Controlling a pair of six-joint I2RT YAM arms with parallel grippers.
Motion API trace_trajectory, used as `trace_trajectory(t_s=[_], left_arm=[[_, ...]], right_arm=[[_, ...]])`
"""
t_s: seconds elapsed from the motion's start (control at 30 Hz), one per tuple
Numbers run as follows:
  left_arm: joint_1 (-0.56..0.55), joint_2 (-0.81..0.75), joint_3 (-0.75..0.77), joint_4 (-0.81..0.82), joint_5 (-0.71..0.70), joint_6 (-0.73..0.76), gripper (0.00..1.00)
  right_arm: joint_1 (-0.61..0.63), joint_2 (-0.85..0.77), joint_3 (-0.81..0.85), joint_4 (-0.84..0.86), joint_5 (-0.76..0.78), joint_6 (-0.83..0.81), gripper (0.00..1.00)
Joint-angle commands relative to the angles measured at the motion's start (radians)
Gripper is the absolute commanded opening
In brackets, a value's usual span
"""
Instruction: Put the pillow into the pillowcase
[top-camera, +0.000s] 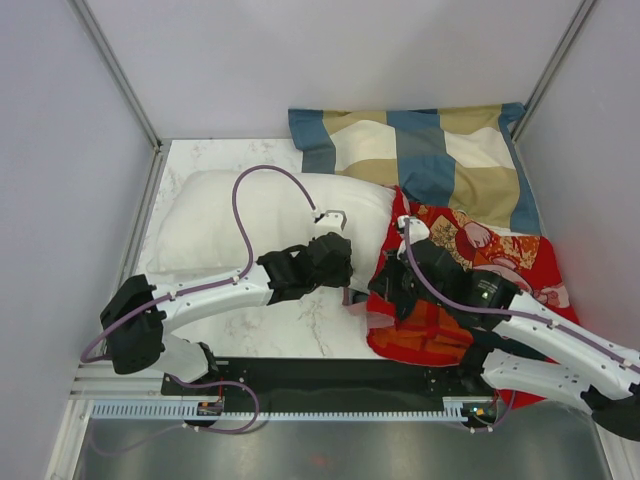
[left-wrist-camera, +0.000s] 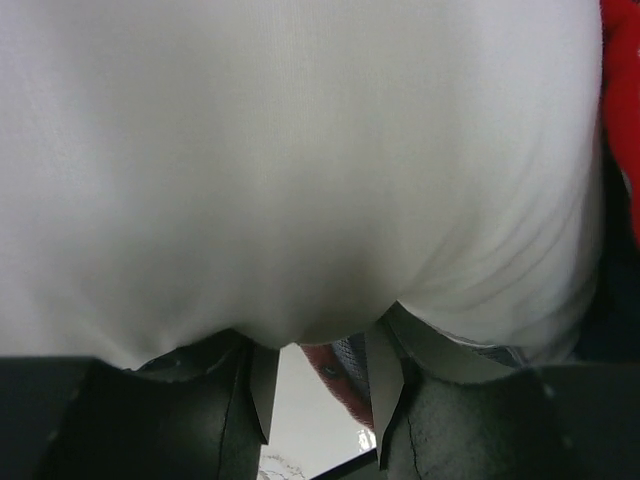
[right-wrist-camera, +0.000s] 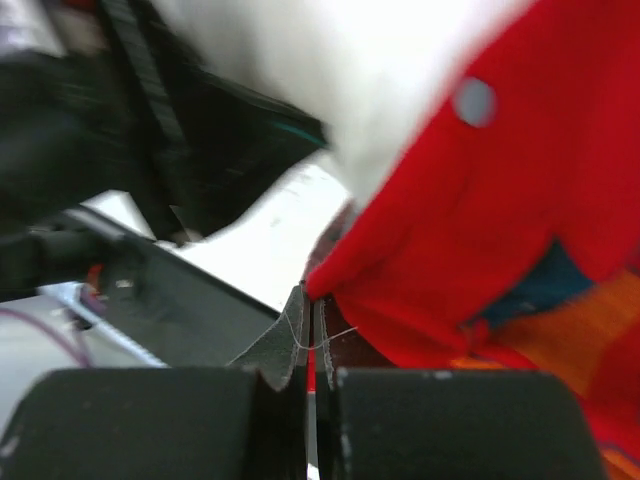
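Pillow (left-wrist-camera: 300, 160) soft, light, pinched at near edge by left gripper (left-wrist-camera: 325, 375) | pillowcase (right-wrist-camera: 500, 230) limp; hem clamped by right gripper (right-wrist-camera: 310, 330)

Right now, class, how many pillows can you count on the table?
2. The white pillow lies at the left, with the left gripper at its right end. The checked pillow lies along the back wall. Anything under the red pillowcase would be hidden.
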Motion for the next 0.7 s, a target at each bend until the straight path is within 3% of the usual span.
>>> trace_trajectory(t_s=[0.0,0.1,0.23,0.33,0.43,0.47,0.5,0.67], left_arm=[[0.003,-0.019,0.026,0.034,-0.009,0.021,0.44],[-0.016,-0.039,0.002,0.040,-0.005,-0.014,0.43],[-0.046,-0.128,-0.159,0.118,0.015,-0.115,0.43],[-0.046,-0.228,-0.250,0.085,0.027,-0.149,0.44],[-0.044,-0.369,-0.279,-0.033,-0.055,-0.162,0.54],[-0.034,-0.403,-0.276,-0.126,-0.087,-0.160,0.65],[-0.024,-0.448,-0.267,-0.173,-0.094,-0.157,0.69],[-0.004,-0.565,-0.223,-0.368,-0.097,-0.172,0.79]], right_arm=[[0.013,0.059,0.050,0.183,-0.137,0.000,0.00],[0.013,0.135,0.088,0.248,-0.140,-0.005,0.00],[0.013,0.195,0.156,0.321,-0.128,-0.003,0.00],[0.011,0.228,0.205,0.351,-0.142,-0.009,0.00],[0.011,0.230,0.184,0.346,-0.127,-0.015,0.01],[0.011,0.224,0.170,0.343,-0.107,-0.015,0.02],[0.011,0.207,0.139,0.340,-0.094,-0.014,0.04],[0.010,0.178,0.104,0.341,-0.068,-0.009,0.11]])
